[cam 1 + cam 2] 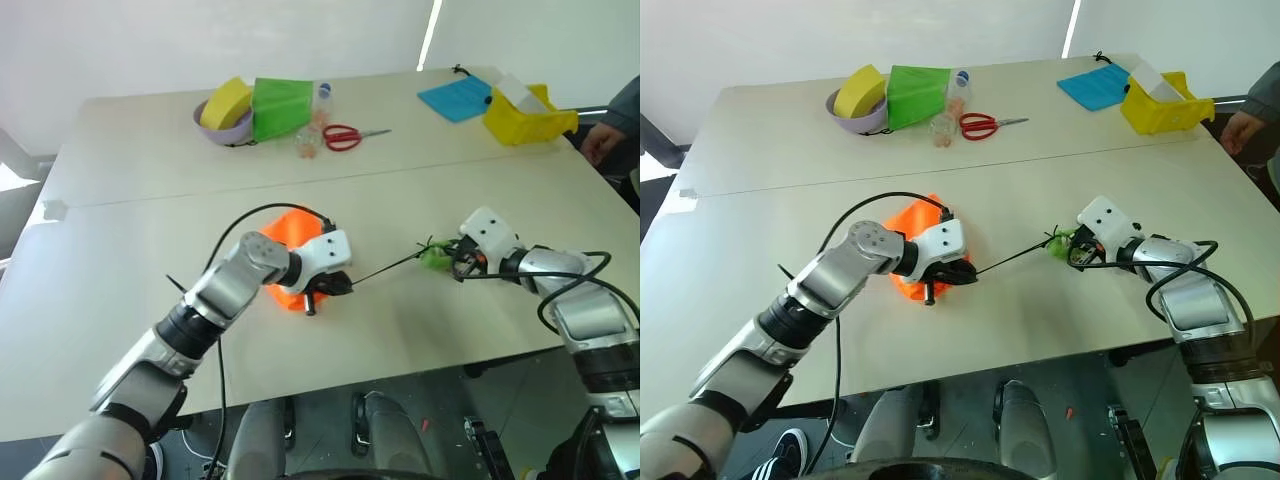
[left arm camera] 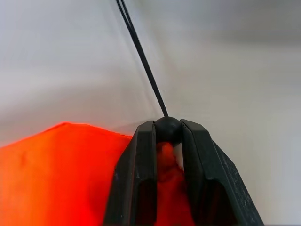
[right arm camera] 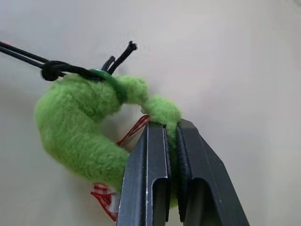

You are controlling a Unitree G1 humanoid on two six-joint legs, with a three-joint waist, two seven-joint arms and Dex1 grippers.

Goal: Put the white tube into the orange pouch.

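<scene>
The orange pouch (image 1: 283, 232) lies on the table near the middle. My left gripper (image 1: 335, 285) is shut on its gathered neck, with orange fabric between the fingers (image 2: 141, 169) and a black cord bead (image 2: 168, 127) at their tips. From the bead a black cord (image 1: 385, 268) runs taut to the right. It ends in the fuzzy green pompom (image 3: 84, 122), and my right gripper (image 1: 455, 263) is shut on that pompom just above the table. The white tube is out of view.
At the back stand a purple bowl (image 1: 214, 130) holding a yellow object, a green pouch (image 1: 280, 105), a small clear bottle (image 1: 322, 98) and red scissors (image 1: 345, 137). A blue pouch (image 1: 455, 98) and a yellow bin (image 1: 525, 120) lie back right. A person's hand (image 1: 603, 140) rests at the right edge.
</scene>
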